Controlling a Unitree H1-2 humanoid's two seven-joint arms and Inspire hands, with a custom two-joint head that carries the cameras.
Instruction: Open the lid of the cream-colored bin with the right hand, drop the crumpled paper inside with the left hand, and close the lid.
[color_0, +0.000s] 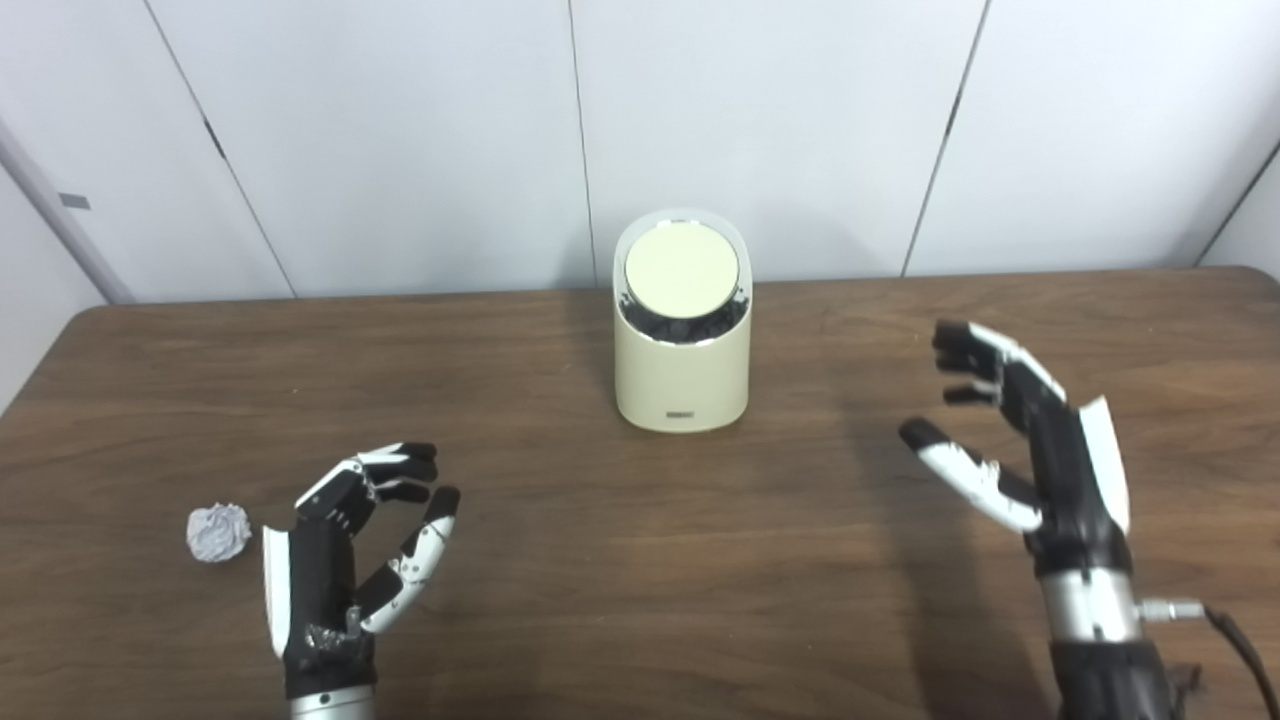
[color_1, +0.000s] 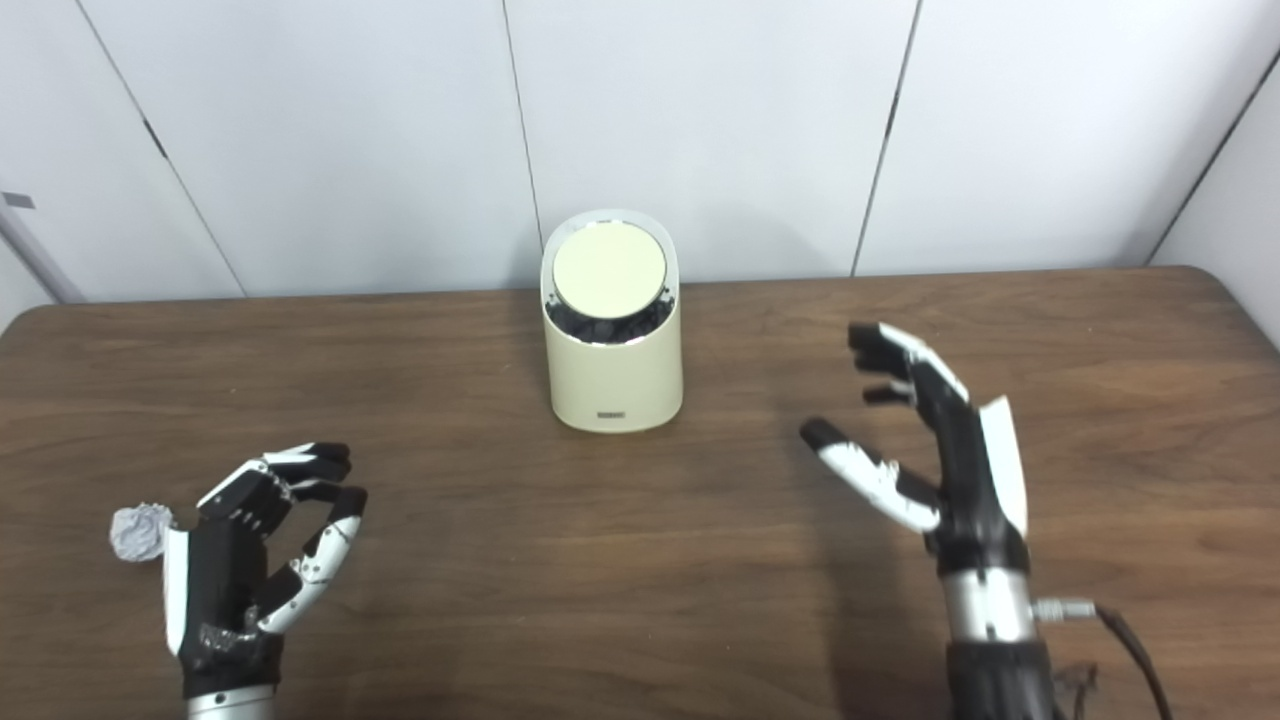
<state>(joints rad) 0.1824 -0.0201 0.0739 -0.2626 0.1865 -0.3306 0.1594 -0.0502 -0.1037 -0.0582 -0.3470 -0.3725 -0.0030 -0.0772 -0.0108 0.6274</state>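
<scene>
We see the cream-colored bin (color_0: 682, 345) standing upright toward the back middle of the wooden counter (color_0: 640, 560), close to the white panelled wall (color_0: 400, 140). Its round lid (color_0: 682, 270) sits tilted toward us in the top opening, with a dark gap showing below its front edge; from this angle we cannot quite tell whether it is fully seated. The crumpled paper (color_0: 218, 531) lies on the counter near the front left, just beside the outer side of our left robot hand (color_0: 355, 545), and appears not to touch it. That robot hand is raised with its fingers (color_0: 395, 470) loosely curled and apart from the thumb, holding nothing. Our right robot hand (color_0: 1010, 440) hovers at the front right, well apart from the bin, palm turned inward, with its fingers (color_0: 975, 355) spread wide and the thumb stretched out toward the middle of the counter; it too is empty.
</scene>
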